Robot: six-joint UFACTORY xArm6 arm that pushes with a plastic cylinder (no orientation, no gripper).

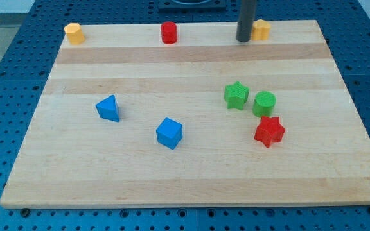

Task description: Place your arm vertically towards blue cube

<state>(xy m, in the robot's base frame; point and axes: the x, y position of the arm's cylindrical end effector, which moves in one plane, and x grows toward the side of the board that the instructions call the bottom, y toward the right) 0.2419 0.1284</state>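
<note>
Dark rod's tip (243,40) at the pale wooden worktop's (185,173) top edge, touching yellow block (261,29); well apart from blue cube (169,133). No fingers on this rod.

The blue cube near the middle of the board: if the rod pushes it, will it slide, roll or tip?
The blue cube probably slides rather than rolls: its faces look flat and it sits low on the smooth wooden board. An off-centre push would likely turn it. My tip is far off, at the view's top.

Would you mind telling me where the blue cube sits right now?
The blue cube lies at the view's lower middle of the board, right of the blue triangle, far below my tip.
</note>
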